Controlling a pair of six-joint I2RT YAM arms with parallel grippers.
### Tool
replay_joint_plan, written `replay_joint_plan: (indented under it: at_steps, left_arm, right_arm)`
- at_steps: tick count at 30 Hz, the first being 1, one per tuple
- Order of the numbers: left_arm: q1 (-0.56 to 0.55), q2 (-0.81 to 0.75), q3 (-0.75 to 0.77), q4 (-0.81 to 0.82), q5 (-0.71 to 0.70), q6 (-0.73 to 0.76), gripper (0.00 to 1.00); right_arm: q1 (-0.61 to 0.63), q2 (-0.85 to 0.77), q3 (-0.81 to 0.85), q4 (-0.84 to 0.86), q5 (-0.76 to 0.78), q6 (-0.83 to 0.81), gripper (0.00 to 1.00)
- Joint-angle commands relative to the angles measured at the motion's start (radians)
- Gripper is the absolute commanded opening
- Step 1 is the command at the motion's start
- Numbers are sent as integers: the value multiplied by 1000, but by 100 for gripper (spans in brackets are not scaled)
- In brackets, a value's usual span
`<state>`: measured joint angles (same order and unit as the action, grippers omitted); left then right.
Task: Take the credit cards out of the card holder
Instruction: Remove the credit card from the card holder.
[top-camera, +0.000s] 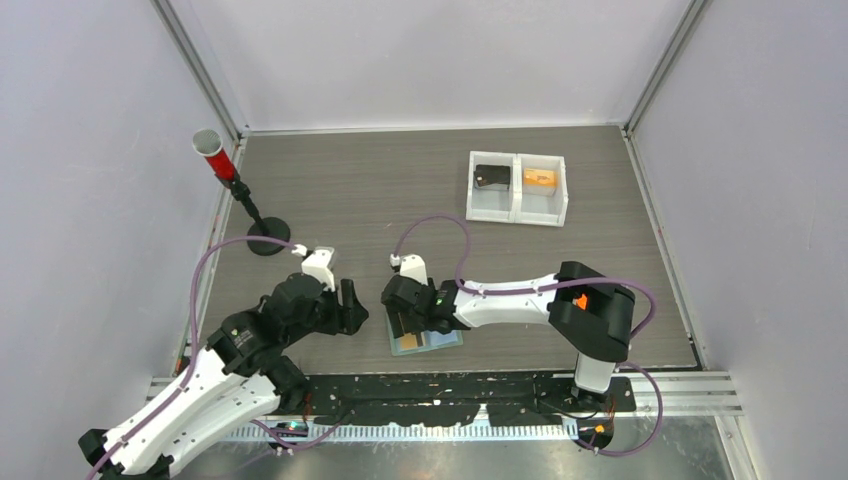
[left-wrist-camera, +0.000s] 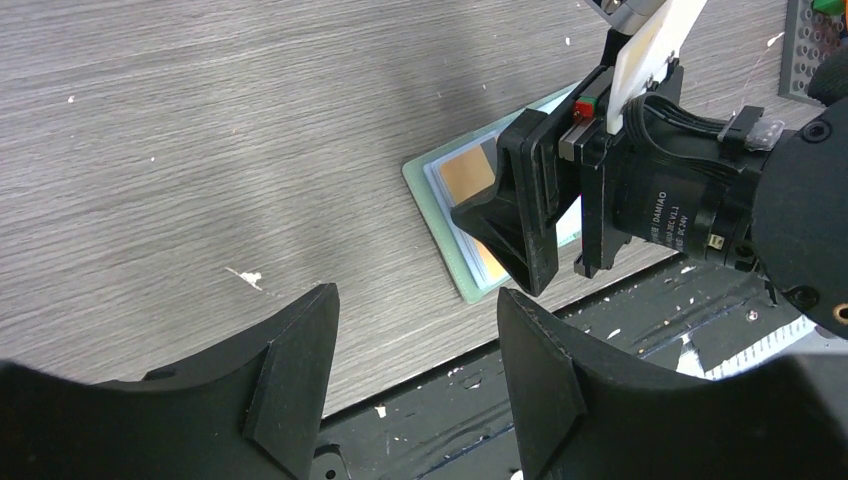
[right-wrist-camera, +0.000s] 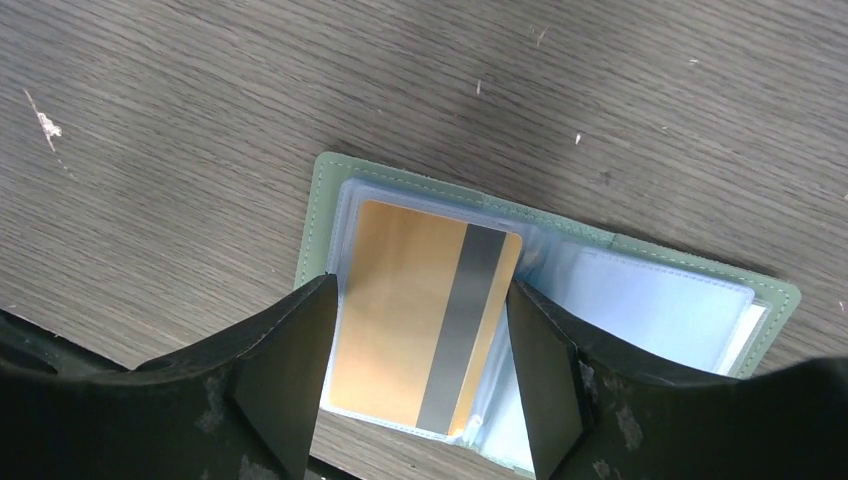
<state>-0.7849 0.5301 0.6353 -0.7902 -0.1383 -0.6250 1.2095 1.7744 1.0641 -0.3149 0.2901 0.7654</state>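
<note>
The sage-green card holder (right-wrist-camera: 325, 200) lies open on the table near its front edge, also seen as card holder (top-camera: 447, 339). An orange-tan credit card (right-wrist-camera: 405, 300) with a grey stripe sits in its left pocket. The right half (right-wrist-camera: 660, 305) is pale blue; whether that is a card or only pocket I cannot tell. My right gripper (right-wrist-camera: 420, 385) is open just above the holder, one finger on each side of the orange card. My left gripper (left-wrist-camera: 415, 370) is open and empty, a little left of the holder (left-wrist-camera: 440, 215), over the table top.
A white two-compartment tray (top-camera: 517, 200) stands at the back right with a black piece (top-camera: 492, 177) and an orange object (top-camera: 540, 178). A red-and-grey cylinder on a black stand (top-camera: 222, 165) is at the left. A black strip (top-camera: 430, 395) runs along the near edge.
</note>
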Motion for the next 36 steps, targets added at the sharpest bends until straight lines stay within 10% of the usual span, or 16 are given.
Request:
replay_joint_plan:
  at_steps: [1, 36]
  left_arm:
    - [4, -15, -7, 28, 6, -12, 62]
    - [4, 125, -136, 198, 102, -140, 58]
  right_arm:
    - [9, 30, 36, -37, 49, 22, 70]
    - [-16, -106, -124, 153, 39, 35, 51]
